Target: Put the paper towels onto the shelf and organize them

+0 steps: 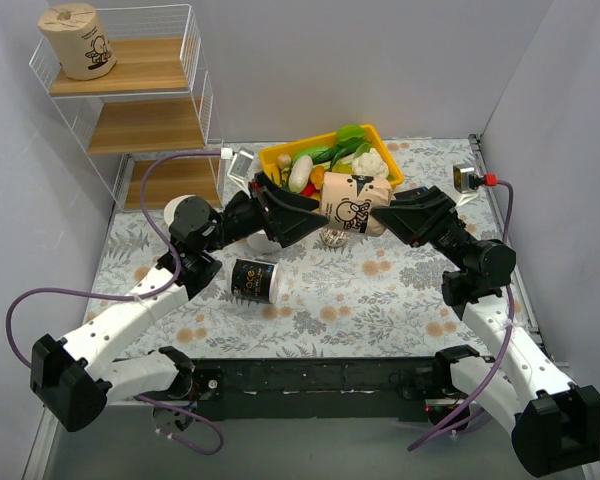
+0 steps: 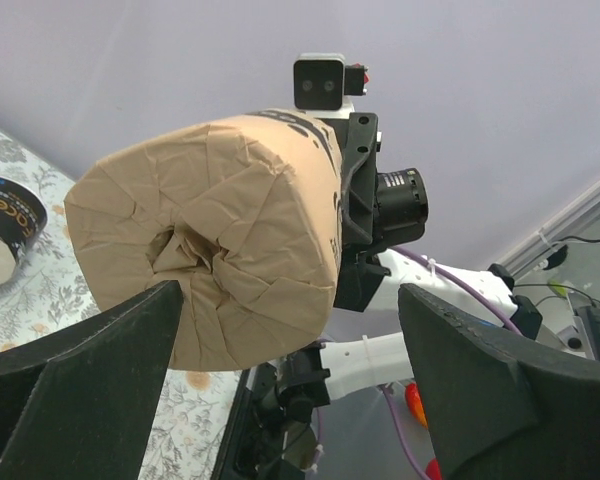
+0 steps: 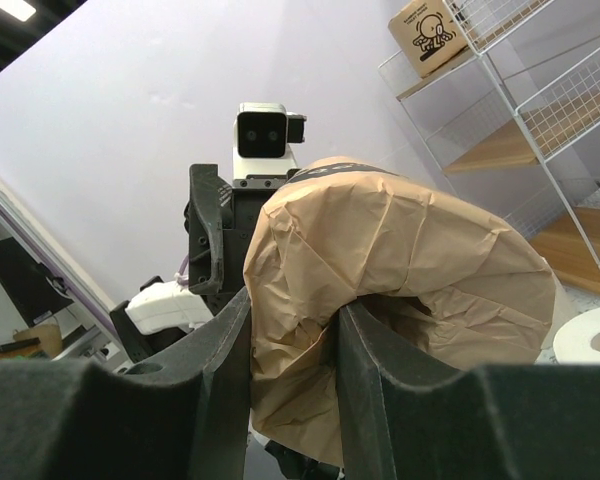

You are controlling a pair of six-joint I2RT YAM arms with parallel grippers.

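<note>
Two tan rolls we're seeing from top cam: shelved roll on shelf top tier, held roll betw. left gripper & right gripper. One black roll lying on table. Yellow bin holding veg. L wrist cam: we're finding fingers spread wide either side of held roll. R wrist cam: fingers pinching its wrap end.

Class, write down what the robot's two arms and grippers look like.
The left arm and right arm have white links with black joints. A purple cable loops off each. The left gripper and right gripper are black, with broad wedge-shaped fingers.
</note>
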